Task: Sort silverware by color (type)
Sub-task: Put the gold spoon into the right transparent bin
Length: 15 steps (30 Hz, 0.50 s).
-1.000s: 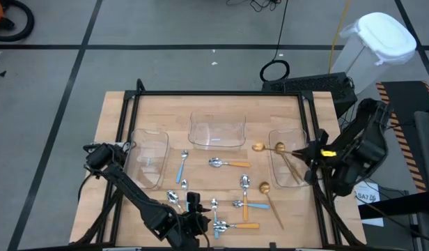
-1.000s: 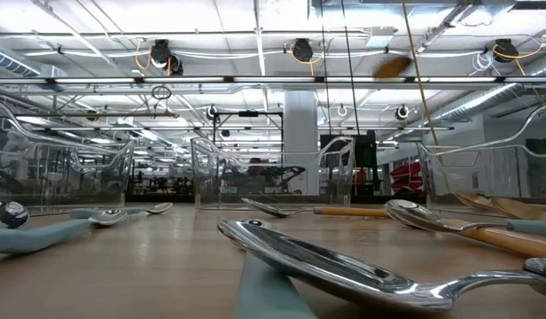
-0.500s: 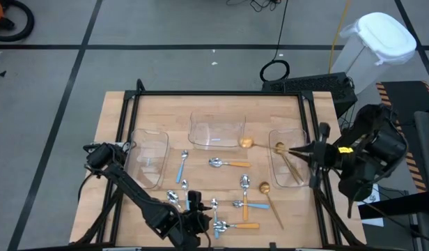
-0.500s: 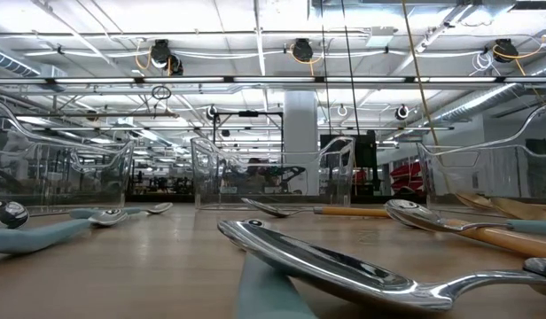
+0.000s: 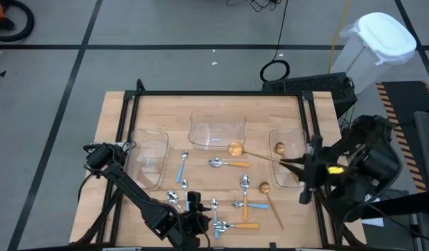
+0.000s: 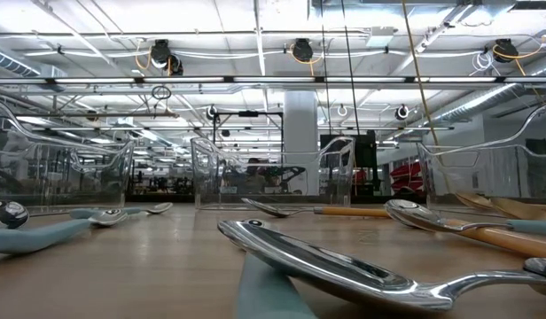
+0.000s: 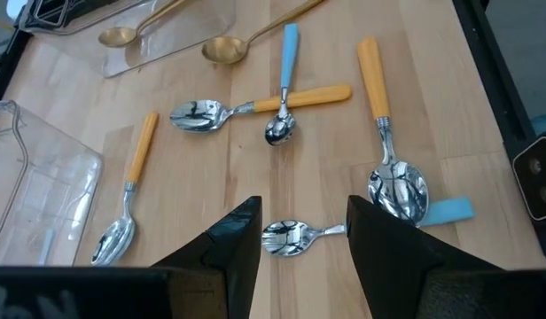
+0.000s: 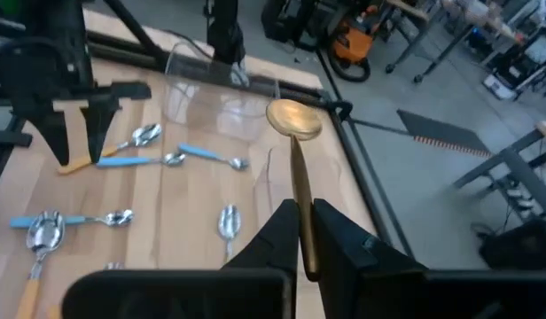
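Spoons with orange handles (image 5: 232,164) and blue handles (image 5: 182,167) lie scattered on the wooden table. One gold spoon (image 5: 270,202) lies flat near the right tray, and another (image 5: 279,148) rests inside that clear tray (image 5: 287,174). My right gripper (image 5: 296,164) is high over the table's right side, shut on a third gold spoon (image 8: 293,117). My left gripper (image 7: 300,257) hovers open over the spoons by the near edge. A silver spoon bowl (image 7: 286,237) lies below the gap, untouched. My right gripper pinches the gold spoon's handle (image 8: 304,232) between its two fingers, toward its free end. The handle runs on along the fingers, slanting a little downward. The round bowl (image 5: 235,149) points toward the table's left, and the spoon is lifted clear of table and trays.
Clear trays stand at the left (image 5: 148,157) and the far middle (image 5: 216,130). A black frame (image 5: 214,94) runs round the table. Crossed orange and blue spoons (image 7: 286,97) lie ahead of the left gripper. Bare wood (image 5: 200,178) shows at the table's middle.
My right gripper has risen with the gold spoon, out of the low view, and has rolled at the wrist. The spoon's bowl has swung from beside the right tray toward the table's middle. My left gripper has kept still.
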### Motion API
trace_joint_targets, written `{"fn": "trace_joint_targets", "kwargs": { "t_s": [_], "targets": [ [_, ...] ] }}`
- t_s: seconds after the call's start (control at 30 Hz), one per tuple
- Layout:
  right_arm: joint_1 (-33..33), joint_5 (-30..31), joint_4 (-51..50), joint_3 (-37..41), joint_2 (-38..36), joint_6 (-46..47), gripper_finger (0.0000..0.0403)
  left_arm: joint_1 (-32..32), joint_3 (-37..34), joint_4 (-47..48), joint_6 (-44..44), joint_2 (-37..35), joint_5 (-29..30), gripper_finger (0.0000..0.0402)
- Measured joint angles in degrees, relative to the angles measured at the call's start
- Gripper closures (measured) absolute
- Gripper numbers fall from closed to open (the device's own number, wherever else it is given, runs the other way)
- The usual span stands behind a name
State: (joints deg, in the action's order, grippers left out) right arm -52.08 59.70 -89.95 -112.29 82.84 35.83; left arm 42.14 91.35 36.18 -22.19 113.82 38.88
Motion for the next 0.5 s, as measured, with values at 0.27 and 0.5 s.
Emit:
{"fn": "trace_joint_targets", "kwargs": {
  "t_s": [0.27,0.5],
  "targets": [
    [-1.72,-6.08,-0.02,15.97,-6.52,12.93,0.0389,0.38,0.00,0.02,-0.45,0.01,-0.03,0.0236],
    [-1.76,-14.36,-0.14,30.30,-16.08,24.12,0.0390,0.38,0.00,0.02,-0.64,0.00,-0.03,0.0236]
  ]
}}
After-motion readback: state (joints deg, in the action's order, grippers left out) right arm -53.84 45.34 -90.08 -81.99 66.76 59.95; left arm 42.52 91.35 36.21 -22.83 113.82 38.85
